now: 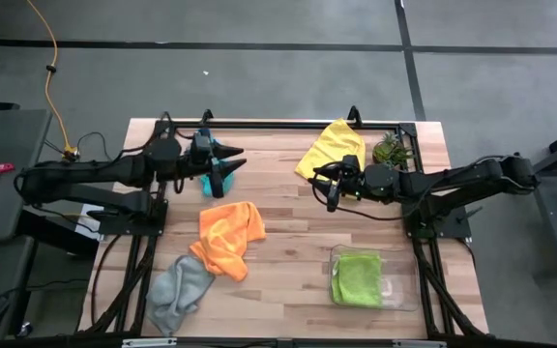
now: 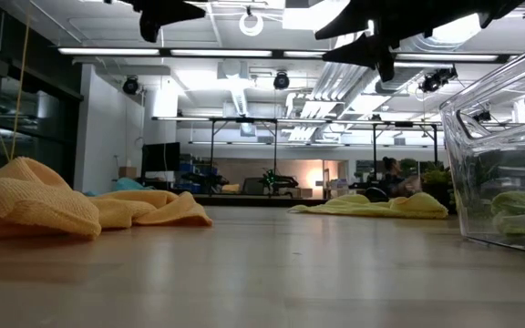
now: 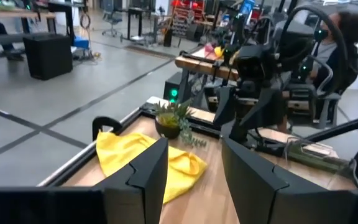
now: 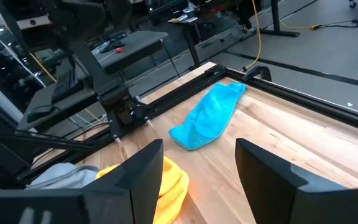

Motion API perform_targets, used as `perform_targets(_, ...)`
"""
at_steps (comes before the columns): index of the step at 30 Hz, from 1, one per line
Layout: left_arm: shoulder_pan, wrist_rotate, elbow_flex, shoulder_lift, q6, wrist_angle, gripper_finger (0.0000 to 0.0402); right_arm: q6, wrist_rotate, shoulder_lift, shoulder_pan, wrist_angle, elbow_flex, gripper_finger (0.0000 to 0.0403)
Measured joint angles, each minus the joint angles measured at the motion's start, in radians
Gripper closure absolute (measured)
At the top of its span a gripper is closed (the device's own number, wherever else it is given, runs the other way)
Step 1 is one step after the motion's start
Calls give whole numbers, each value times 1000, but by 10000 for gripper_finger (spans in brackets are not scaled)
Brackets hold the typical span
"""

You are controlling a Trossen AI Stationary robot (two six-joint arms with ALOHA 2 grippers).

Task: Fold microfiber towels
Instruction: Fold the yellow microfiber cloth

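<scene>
Five soft, crumpled towels show in the overhead frame: a yellow towel (image 1: 332, 147) at upper centre, a teal towel (image 1: 211, 181) at upper left under the left gripper (image 1: 230, 160), an orange towel (image 1: 228, 237) mid-frame, a grey towel (image 1: 180, 287) at lower left, and a lime towel (image 1: 357, 277) in the one clear plastic tray (image 1: 400, 297) at lower right. Both the left gripper and the right gripper (image 1: 323, 187) hang empty with fingers part open. The wooden plank table (image 1: 288, 261) has a small potted plant (image 1: 389, 149) at its upper right and grey floor around it.

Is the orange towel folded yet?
No. The orange towel lies crumpled in a loose heap mid-table, with uneven edges, one corner overlapping the grey towel; neither gripper touches it.
</scene>
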Motion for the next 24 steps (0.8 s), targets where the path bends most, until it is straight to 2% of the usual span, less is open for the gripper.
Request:
perform_targets(9, 74, 27, 62, 231, -17, 8, 261, 0, 1, 0, 0, 1, 0, 213)
perform_targets(17, 113, 36, 180, 508, -93, -104, 261, 8, 1, 0, 0, 2, 0, 213)
perform_targets(20, 117, 96, 203, 557, -96, -130, 262, 15, 1, 0, 0, 2, 0, 213)
perform_targets(24, 116, 133, 214, 532, -78, -142, 280, 31, 1, 0, 0, 2, 0, 213)
